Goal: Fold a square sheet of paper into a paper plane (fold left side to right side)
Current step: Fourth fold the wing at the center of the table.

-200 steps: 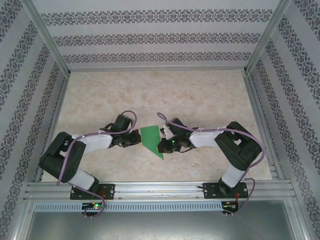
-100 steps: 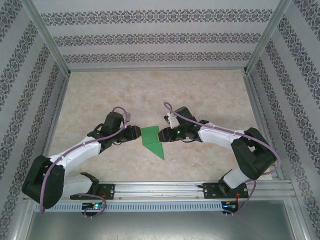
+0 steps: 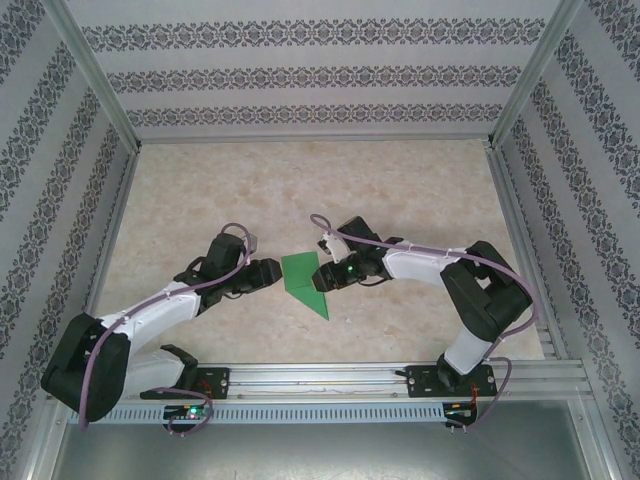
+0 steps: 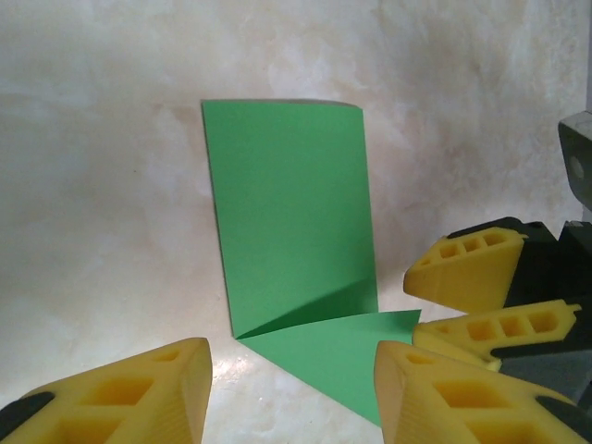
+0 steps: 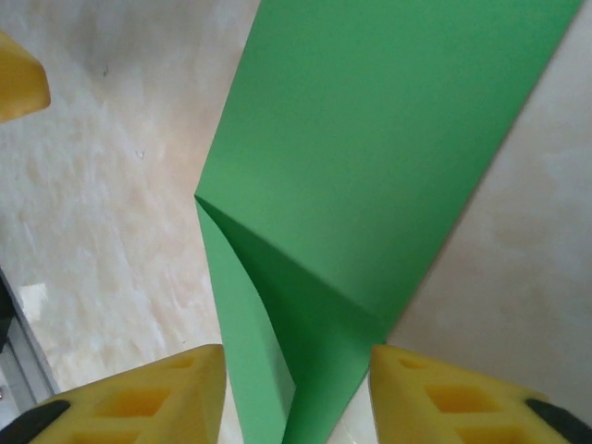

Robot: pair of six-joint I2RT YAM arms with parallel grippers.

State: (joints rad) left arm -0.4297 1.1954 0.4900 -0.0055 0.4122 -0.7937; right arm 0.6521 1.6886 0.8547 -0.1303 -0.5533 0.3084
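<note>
Paper first: you see the green sheet of paper lying on the marbled table, about in the middle, between the two arms; it is already creased, with a broad panel on the far side and a narrow point that goes toward the near edge and a little to the right.

On the left wrist camera the sheet lies flat, and a diagonal crease near its lower end separates a triangular flap; this flap reaches into the space between the yellow fingers.

Your left gripper is low over the table, just beside the left edge of the sheet; its jaws stand clearly apart and they hold nothing; on its own camera the left gripper has only the tip of the flap and bare table between the fingers.

Your right gripper is at the right edge of the sheet, touching it or almost; on its own camera the right gripper is partly open, and the folded corner of the sheet rises a little between the two fingers; they do not press on it.

From the left wrist, the right gripper's fingers stand one above the other, beside the point of the flap.
</note>
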